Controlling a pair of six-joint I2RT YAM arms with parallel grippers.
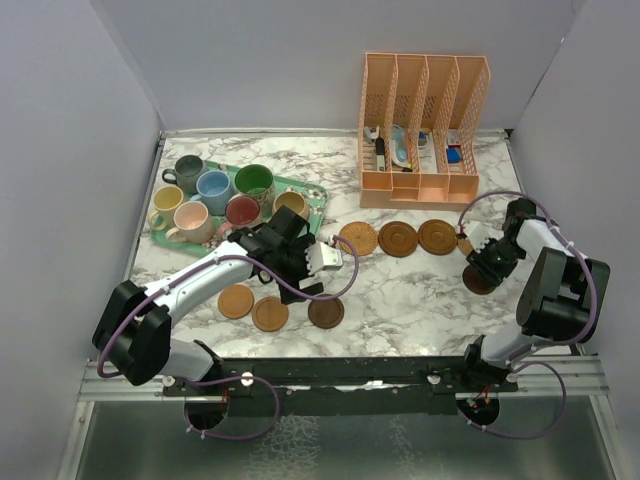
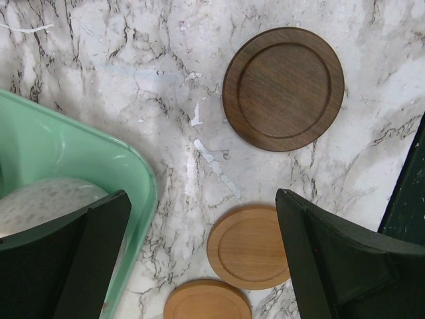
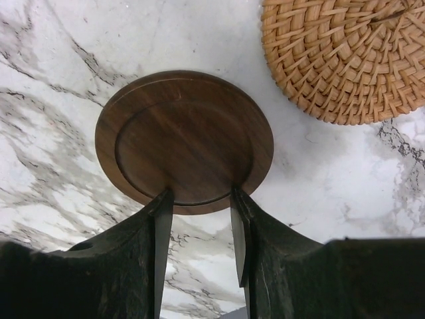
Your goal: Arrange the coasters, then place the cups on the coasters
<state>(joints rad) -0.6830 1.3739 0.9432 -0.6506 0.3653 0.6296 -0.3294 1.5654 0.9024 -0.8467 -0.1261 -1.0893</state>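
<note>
White walls box in a marble-patterned table (image 1: 420, 300). Arranging the coasters is the step in hand, by my reading.

The right gripper (image 3: 200, 194) stands narrow with a gap between its jaws. Both fingertips are over the near rim of a dark coaster (image 3: 182, 133) lying flat just ahead of it. Nothing is pinched between them, and I cannot tell whether they press on it. A woven coaster (image 3: 345, 60) sits further ahead and to one side, near the dark one but apart from it.

To do the step well, keep the disc flat and bring it level with the row of three coasters (image 1: 398, 238) off to this tool's left. Leave each neighbour enough room for a mug handle.

The left gripper (image 2: 201, 194) is spread wide and holds nothing. Ahead of it lies a dark brown disc (image 2: 283, 88), and two tan discs (image 2: 247, 246) lie under it.

The mint tray (image 2: 143, 193), its corner beneath one left finger, holds the cups (image 1: 213, 185). I count seven; another may hide under the arm. None is on a coaster yet. The peach file rack (image 1: 425, 130), well beyond both tools, has four slots with small items I cannot name
</note>
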